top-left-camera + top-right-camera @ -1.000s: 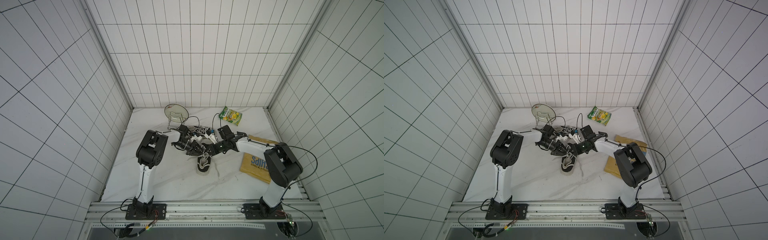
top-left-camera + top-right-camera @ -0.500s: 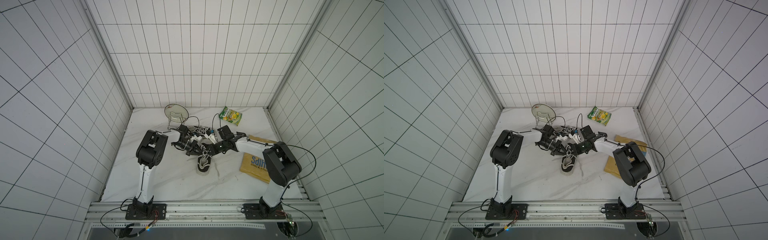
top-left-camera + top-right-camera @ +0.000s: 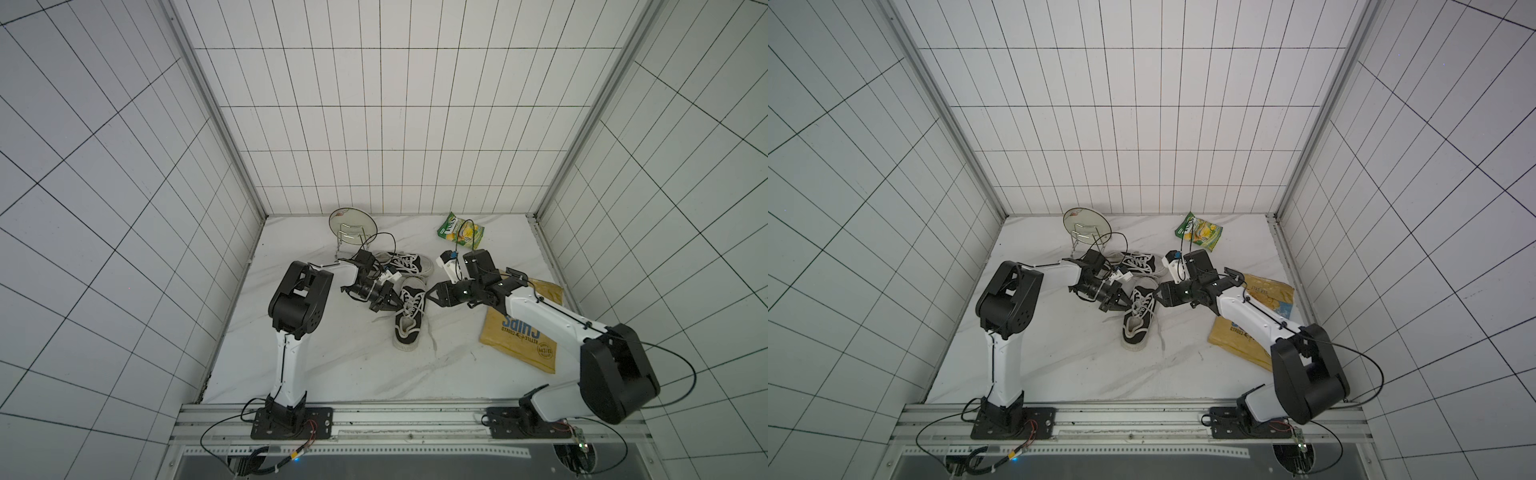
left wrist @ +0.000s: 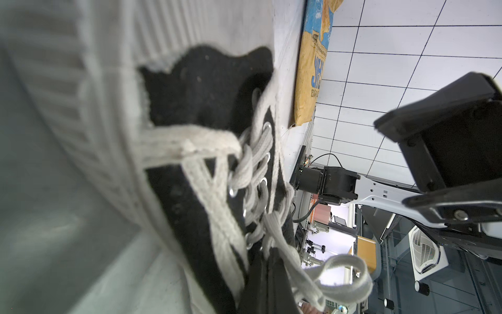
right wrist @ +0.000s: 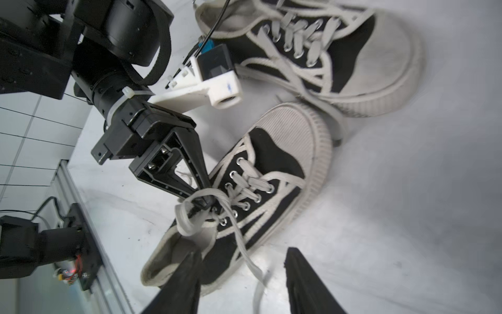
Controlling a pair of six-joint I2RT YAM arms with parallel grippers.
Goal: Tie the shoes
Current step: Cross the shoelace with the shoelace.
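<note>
At the tips of the left claw point(image 5: 203, 201), clenched, a loop of white lace point(image 5: 184, 217) is pinched just over the nearer shoe point(image 5: 274, 163). The right claw point(image 5: 243, 251) gapes released beside the laces, a loose lace end point(image 5: 248, 257) between its jaws. It should close there, then pull outward gently.

Black shoes point(image 3: 409, 332) with white laces point(image 3: 411, 301); yellow chip bag point(image 3: 523, 332).

Shoes point(image 3: 409, 316), snack bags point(image 3: 519, 336) on marble tabletop point(image 3: 332, 365)
</note>
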